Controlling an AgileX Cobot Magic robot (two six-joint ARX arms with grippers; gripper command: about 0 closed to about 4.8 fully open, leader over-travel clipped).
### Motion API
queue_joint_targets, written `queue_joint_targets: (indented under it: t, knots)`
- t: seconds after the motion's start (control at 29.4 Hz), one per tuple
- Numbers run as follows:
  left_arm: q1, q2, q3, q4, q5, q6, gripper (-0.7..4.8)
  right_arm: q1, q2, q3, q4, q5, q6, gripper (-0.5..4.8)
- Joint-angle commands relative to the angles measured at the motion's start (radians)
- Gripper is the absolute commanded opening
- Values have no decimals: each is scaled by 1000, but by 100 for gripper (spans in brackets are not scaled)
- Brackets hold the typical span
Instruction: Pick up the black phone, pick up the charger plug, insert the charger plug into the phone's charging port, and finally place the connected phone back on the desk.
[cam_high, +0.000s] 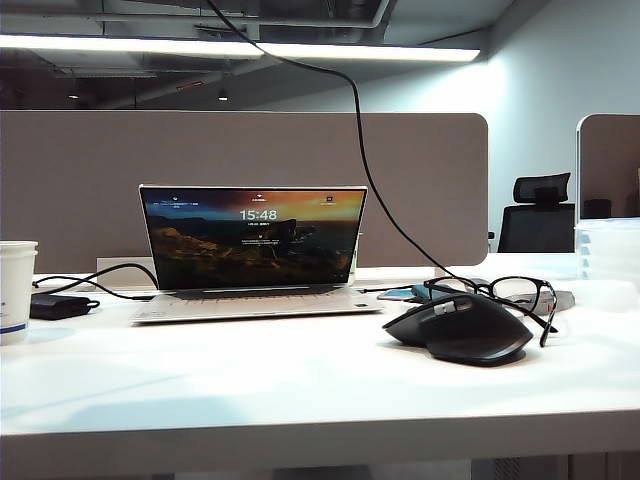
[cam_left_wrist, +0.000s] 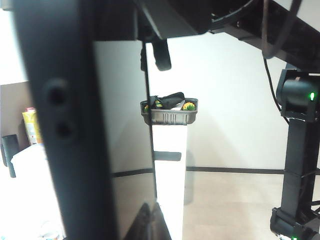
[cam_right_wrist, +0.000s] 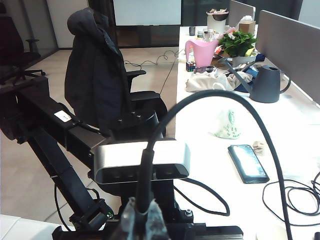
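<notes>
The left arm holds its wrist up off the desk (cam_high: 250, 370), so its camera looks out level at a pale wall and floor. The left gripper (cam_left_wrist: 125, 55) is closed. Its small dark fingertips show close together at the bottom centre of the view. Between them the phone (cam_left_wrist: 122, 150) stands upright, seen nearly edge-on, its glossy face mirroring the room. The phone appears clamped there, in the air and clear of the desk. Its charging port cannot be made out.

The right arm is turned so that its camera faces back over the desk toward a grey camera unit (cam_right_wrist: 142, 160) on a black stand and an office chair with a dark coat (cam_right_wrist: 95, 75) over it. The right gripper (cam_right_wrist: 141, 220) sits at the lower edge of that view, its pale fingers drawn in tight around the cable (cam_right_wrist: 210, 95). The cable rises from the grip, arcs high and falls again toward the desk. The plug itself is hidden in the grip, so I cannot tell how it is held.

In the exterior view a black cable drops from above the frame to the desk behind the glasses (cam_high: 500, 292) and the mouse (cam_high: 460, 328), right of the open laptop (cam_high: 255, 245). A blue-edged handset (cam_right_wrist: 247, 162) lies flat on the desk in the right wrist view.
</notes>
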Motion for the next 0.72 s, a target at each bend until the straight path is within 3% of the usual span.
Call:
queue_joint_targets:
  t: [0.03,0.14,0.27,0.34,0.72]
  knots:
    - [1,-11,17,106,-27,-2,-6,-10,0,-5,-43,21,18,1]
    - [1,-11,17,106,-26,-2,-6,-13,0,-5,-43,22,20,85]
    - [1,-11,17,88,-29,-2,-6,-17,-4,-3,-42,22,20,88]
    - [1,-11,17,79,-29,-2,-6,-19,-10,-3,-29,24,20,119]
    - [1,-10,17,-18,-11,55,-6,-25,-42,3,114,29,76,119]
